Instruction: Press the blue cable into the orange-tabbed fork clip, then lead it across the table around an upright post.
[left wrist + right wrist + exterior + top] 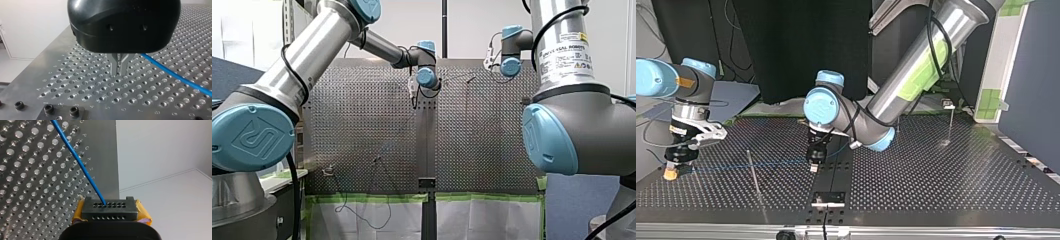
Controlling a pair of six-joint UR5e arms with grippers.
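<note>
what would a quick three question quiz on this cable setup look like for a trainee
1. True or false: the blue cable runs into my right tool, between its yellow pads.
2. In the top view, the nearer upright post stands: A) between my right tool and my left tool; B) at the view's right edge; C) lying flat.
3. Which arm's tool hangs over the middle seam of the table?
Key: 1 true; 2 A; 3 my left.
</note>
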